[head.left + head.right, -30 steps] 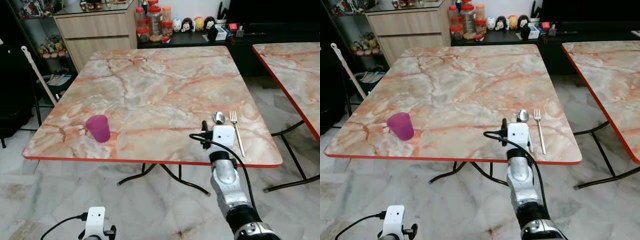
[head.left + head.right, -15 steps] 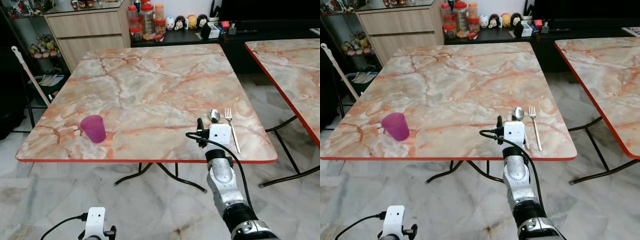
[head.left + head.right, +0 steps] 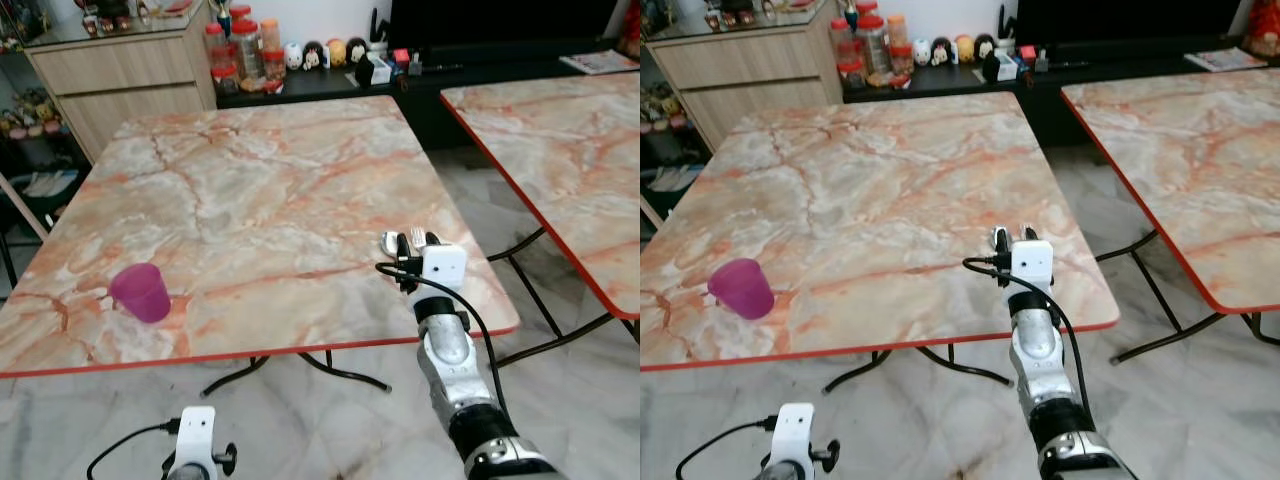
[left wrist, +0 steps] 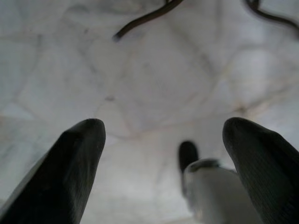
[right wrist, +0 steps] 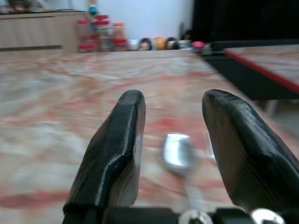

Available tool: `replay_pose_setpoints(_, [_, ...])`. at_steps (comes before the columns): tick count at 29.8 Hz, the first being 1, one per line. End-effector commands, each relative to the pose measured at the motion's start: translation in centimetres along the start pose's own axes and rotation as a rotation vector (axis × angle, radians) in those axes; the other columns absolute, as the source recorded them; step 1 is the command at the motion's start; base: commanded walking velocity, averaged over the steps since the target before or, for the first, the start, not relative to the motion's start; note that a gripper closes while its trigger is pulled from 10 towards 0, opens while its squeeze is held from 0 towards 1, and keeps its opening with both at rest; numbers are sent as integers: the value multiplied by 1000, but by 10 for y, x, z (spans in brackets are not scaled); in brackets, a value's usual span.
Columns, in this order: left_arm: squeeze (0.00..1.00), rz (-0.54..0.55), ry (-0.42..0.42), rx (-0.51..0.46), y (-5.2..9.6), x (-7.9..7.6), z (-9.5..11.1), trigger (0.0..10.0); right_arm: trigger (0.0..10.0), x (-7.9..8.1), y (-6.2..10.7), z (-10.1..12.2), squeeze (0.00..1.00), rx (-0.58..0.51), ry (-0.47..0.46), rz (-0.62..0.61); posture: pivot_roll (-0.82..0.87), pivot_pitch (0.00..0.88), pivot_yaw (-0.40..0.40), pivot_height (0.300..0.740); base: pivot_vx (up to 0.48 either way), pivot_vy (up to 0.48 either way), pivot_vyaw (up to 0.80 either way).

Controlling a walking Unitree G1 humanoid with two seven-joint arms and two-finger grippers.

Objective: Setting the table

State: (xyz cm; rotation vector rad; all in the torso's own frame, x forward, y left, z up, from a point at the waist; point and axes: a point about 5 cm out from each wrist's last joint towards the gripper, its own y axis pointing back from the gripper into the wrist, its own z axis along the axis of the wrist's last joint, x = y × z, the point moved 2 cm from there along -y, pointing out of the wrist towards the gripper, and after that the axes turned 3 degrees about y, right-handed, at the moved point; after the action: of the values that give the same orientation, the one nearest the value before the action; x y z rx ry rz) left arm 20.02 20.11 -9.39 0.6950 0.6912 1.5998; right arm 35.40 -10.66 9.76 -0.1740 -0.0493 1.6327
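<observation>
Right hand spread open, low over the marble surface near its front right corner, spoon lying between the fingers; blurred fork seemingly just beside. Purple cup upright, well apart leftward. Left hand open, hanging above the floor.

Parted right pincer over spoon

On the table, the cup stands front left; the spoon and fork lie front right.
</observation>
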Motion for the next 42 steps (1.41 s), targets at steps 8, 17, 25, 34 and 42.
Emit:
replay_pose_setpoints(8, [0, 6, 2, -2, -1, 0, 2, 10000, 10000, -2, 1, 0, 0, -10, 6, 3, -14, 0, 67, 736, 292, 0, 0])
replay_pose_setpoints(17, [0, 11, 7, -2, 0, 1, 1, 10000, 10000, -4, 10, -7, 0, 11, 22, 5, -12, 0, 66, 736, 130, 0, 0])
replay_pose_setpoints(25, [0, 9, 6, 8, 1, 2, -4, 10000, 10000, -22, 30, -15, 0, 67, 67, -40, -30, 0, 66, 736, 0, 0, 0])
replay_pose_setpoints(34, [0, 1, -2, 10, 1, 1, -3, 10000, 10000, -34, 26, -7, 0, 102, 57, -64, -37, 0, 71, 736, 0, 0, 0])
replay_pose_setpoints(42, [0, 0, 1, 12, 0, 1, -3, 10000, 10000, -38, 18, -7, 0, 216, 75, -67, -32, 0, 70, 736, 0, 0, 0])
